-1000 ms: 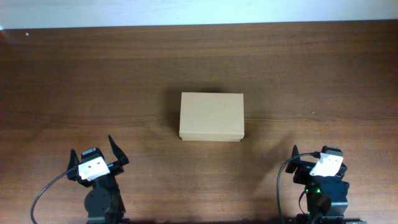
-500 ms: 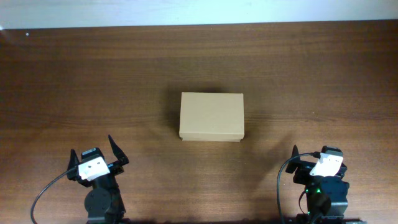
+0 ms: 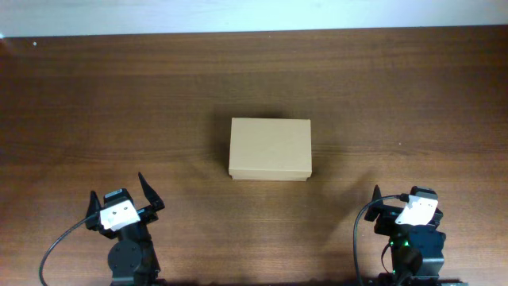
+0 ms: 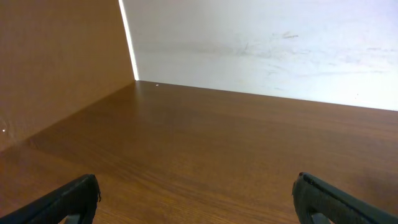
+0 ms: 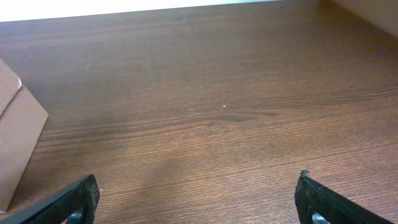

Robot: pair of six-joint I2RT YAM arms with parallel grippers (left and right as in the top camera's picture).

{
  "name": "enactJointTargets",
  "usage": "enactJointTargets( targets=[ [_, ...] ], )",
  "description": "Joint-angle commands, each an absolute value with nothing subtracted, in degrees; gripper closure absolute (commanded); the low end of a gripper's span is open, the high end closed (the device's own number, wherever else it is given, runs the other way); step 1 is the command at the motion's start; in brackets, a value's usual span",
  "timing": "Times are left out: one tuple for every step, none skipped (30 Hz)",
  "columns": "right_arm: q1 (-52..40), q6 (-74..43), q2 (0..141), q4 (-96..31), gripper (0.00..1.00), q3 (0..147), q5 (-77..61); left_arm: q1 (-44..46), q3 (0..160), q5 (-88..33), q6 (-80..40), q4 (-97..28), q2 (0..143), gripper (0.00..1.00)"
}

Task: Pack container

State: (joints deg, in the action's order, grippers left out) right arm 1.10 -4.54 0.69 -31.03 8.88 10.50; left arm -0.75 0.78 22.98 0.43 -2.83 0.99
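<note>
Cardboard box (image 3: 270, 149) sits closed (lid flat); left gripper (image 3: 121, 194) and right gripper (image 5: 198, 205) are nowhere near it, jaws wide apart.

A lab-like setup: wood-grain table (image 3: 79, 95) against a plain white wall (image 4: 249, 37).

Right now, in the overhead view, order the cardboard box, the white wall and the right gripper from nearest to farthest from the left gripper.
From the left gripper:
1. cardboard box, mid-table, ahead to its right.
2. white wall, beyond the table's far edge; only slightly farther.
3. right gripper, across the near edge.
</note>
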Motion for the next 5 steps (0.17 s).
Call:
enactJointTargets(
  targets=[
    [1.52, -4.78, 0.21, -31.05, 0.01, 8.51, 11.20, -0.40, 0.51, 23.38, 0.47, -3.05, 0.51, 0.01],
    [1.52, -4.78, 0.21, -31.05, 0.01, 8.51, 11.20, -0.43, 0.51, 23.38, 0.49, -3.05, 0.51, 0.01],
    [1.52, -4.78, 0.21, -31.05, 0.01, 8.51, 11.20, -0.40, 0.51, 23.38, 0.49, -3.05, 0.51, 0.01],
    [1.52, -4.78, 0.21, -31.05, 0.01, 8.51, 11.20, -0.40, 0.51, 23.38, 0.49, -3.05, 0.51, 0.01],
    [1.52, -4.78, 0.21, -31.05, 0.01, 8.51, 11.20, -0.40, 0.51, 23.38, 0.49, -3.05, 0.51, 0.01]
  ],
)
